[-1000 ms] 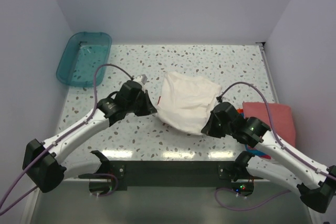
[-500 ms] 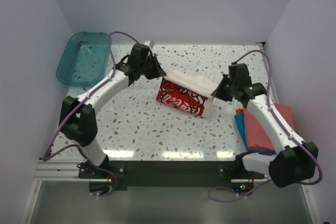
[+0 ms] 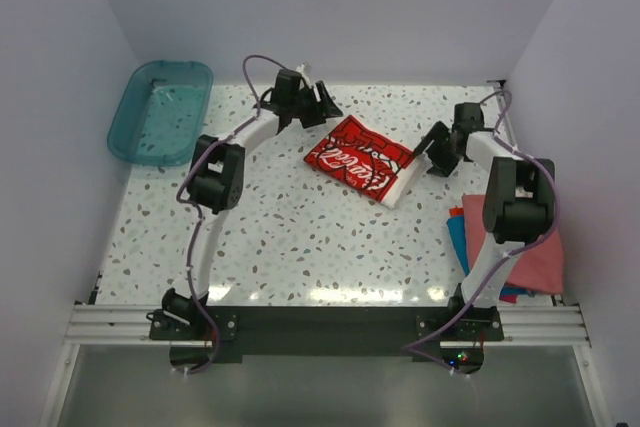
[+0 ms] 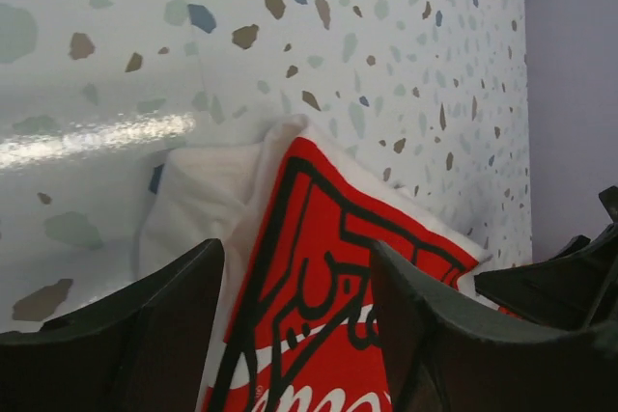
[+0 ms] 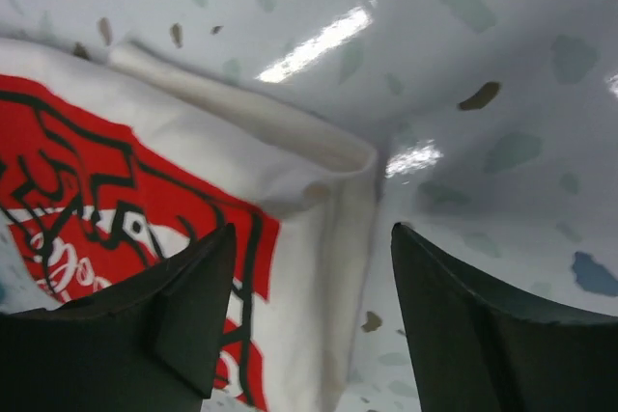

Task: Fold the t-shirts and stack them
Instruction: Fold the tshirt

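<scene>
The cream-white t-shirt (image 3: 360, 158) lies folded on the table, far of centre, its red print facing up. My left gripper (image 3: 322, 107) is open at its far left corner, the cloth (image 4: 319, 267) lying below and between the spread fingers (image 4: 135, 335). At the shirt's right edge my right gripper (image 3: 433, 152) also stands open, over the white hem (image 5: 328, 238), holding nothing. A salmon-red t-shirt (image 3: 540, 262) lies folded at the right edge on top of a bright blue one (image 3: 456, 237). My right arm partly covers both.
A translucent teal tub (image 3: 160, 112) stands at the far left corner. The speckled table (image 3: 300, 237) is walled on three sides. Both arms reach far across it, the right one passing over the stacked shirts.
Both arms swung from the near side to the far side, folding the white shirt over so its red print shows. Both grippers have opened and let the cloth go.
</scene>
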`<state>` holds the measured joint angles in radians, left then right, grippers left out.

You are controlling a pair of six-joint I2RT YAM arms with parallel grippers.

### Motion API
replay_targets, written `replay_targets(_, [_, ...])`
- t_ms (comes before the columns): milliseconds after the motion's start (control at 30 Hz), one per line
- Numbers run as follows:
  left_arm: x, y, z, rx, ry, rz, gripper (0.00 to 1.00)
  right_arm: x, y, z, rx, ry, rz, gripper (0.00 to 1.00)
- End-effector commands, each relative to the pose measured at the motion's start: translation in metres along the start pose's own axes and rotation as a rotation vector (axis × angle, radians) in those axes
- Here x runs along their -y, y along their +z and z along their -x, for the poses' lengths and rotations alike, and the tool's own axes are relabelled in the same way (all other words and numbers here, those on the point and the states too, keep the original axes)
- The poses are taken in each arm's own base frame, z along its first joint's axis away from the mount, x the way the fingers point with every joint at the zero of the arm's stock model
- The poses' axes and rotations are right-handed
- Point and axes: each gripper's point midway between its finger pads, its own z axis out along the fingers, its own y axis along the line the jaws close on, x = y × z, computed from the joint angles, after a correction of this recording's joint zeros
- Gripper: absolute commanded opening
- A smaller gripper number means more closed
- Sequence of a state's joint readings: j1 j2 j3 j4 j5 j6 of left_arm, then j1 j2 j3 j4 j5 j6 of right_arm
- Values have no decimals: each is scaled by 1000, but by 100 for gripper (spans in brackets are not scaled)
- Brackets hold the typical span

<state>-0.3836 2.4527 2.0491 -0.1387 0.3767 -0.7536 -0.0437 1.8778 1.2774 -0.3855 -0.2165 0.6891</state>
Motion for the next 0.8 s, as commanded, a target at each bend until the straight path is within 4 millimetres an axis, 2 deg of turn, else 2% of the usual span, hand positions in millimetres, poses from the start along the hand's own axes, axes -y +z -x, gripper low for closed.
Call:
replay_targets(0, [33,-30,43,97,72,-129,71,-16,-15,33,70,-39,44,71])
replay_targets(33, [29,-38,48,123,78,-111,73,-13,-20,39,99,-48,18,74])
replay_targets(67, [42,-56,63,172,108,-121,73,-14,-26,40,115,-59,17,76])
replay_targets(100, [27,-59,56,173,100,-74,73,-15,-36,38,130,-64,15,78])
replay_targets(133, [34,-71,62,197,122,-66,73,-12,-41,36,147,-75,-5,79])
replay_targets(167, [30,-75,61,202,125,-42,73,-11,-45,33,153,-83,-15,79])
replay_targets(200, [21,-77,51,186,119,-7,69,-10,-48,27,153,-87,-21,79])
replay_targets(233, [19,-79,48,194,122,15,68,-12,-53,14,151,-108,-14,79])
replay_targets(267, [25,-87,49,206,139,14,66,-11,-54,9,155,-104,-14,79])
replay_targets(300, [17,-86,38,187,136,41,60,-16,-54,-3,151,-123,-14,79])
replay_targets(333, [17,-85,33,192,146,65,57,-15,-50,-20,130,-141,-24,79])
replay_targets(400, [9,-86,14,146,166,105,50,-17,-52,-28,149,-140,-20,78])
replay_targets(433, [11,-83,5,138,181,117,48,-12,-47,-41,126,-142,-29,78])
replay_targets(500, [12,-82,-8,124,207,121,42,-11,-42,-51,118,-139,-30,77])
replay_targets(533, [18,-79,-19,108,227,110,40,-10,-40,-53,115,-144,-36,76])
replay_targets(567, [20,-75,-25,98,238,102,37,-11,-37,-55,116,-149,-34,73])
replay_targets(633, [28,-66,-50,47,259,81,34,-10,-33,-62,106,-155,-35,64])
replay_targets(667, [35,-63,-54,54,271,57,32,-8,-29,-63,102,-157,-42,54])
replay_targets(700, [43,-58,-68,29,284,39,31,-5,-27,-68,92,-163,-49,49])
replay_targets(767, [40,-52,-86,-2,287,44,29,0,-23,-73,76,-169,-63,45])
